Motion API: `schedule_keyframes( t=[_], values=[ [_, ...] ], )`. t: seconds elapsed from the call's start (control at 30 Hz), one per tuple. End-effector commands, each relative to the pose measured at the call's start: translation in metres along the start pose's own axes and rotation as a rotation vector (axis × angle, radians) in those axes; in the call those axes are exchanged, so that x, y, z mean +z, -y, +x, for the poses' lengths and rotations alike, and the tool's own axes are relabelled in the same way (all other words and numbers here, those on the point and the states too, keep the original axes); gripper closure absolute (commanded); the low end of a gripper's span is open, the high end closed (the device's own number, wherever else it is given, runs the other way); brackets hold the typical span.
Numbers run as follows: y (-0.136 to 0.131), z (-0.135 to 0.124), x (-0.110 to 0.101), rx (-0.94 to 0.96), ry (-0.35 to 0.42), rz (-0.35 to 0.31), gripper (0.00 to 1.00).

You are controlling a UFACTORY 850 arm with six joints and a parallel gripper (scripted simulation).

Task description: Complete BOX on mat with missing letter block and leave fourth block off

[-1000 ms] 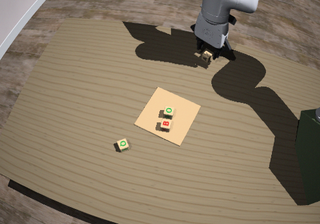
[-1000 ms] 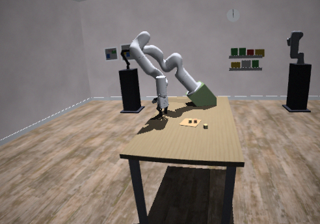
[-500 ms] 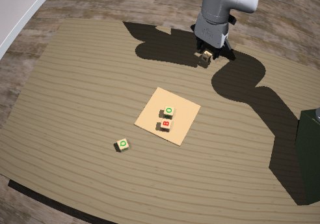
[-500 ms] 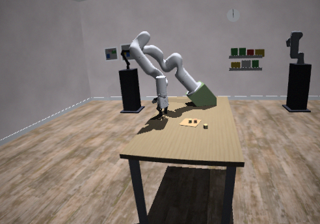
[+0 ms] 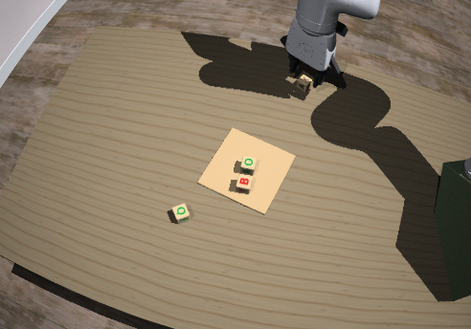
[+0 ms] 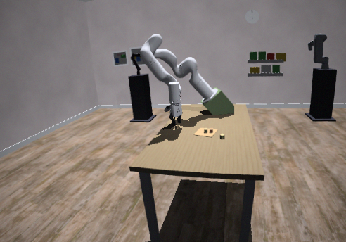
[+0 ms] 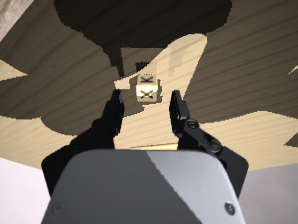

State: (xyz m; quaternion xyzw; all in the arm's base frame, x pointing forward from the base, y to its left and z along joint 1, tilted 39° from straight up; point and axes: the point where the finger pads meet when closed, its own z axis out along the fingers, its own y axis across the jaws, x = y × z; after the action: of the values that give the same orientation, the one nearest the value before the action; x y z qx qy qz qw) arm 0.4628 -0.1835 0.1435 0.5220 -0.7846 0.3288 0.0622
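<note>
The tan mat [image 5: 246,168] lies in the middle of the table. On it a block with a green O [image 5: 249,164] sits beside a block with a red B [image 5: 244,183]. A third block with a black X [image 5: 302,84] lies on the table in the arm's shadow, far from the mat. My gripper [image 5: 306,76] hangs straight over that block. In the wrist view the X block [image 7: 148,89] lies just beyond the fingertips of my gripper [image 7: 146,99], with a gap on each side. The gripper is open. A fourth block with a round green letter [image 5: 181,211] lies off the mat near the table's front.
The robot's dark green base [image 5: 455,229] stands at the table's right edge. The arm casts a wide dark shadow across the far half of the table. In the exterior view the mat [image 6: 206,134] and the off-mat block [image 6: 222,136] are small.
</note>
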Motion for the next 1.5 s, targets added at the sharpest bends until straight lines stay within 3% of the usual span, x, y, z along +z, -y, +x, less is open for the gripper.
schedule_keyframes(
  t=[0.0,1.0,1.47],
  values=[
    [0.000,0.000,0.000,0.000,0.000,0.001,0.37],
    [0.000,0.000,0.000,0.000,0.000,0.001,0.37],
    [0.000,0.000,0.016,0.000,0.000,0.001,0.37]
  ],
)
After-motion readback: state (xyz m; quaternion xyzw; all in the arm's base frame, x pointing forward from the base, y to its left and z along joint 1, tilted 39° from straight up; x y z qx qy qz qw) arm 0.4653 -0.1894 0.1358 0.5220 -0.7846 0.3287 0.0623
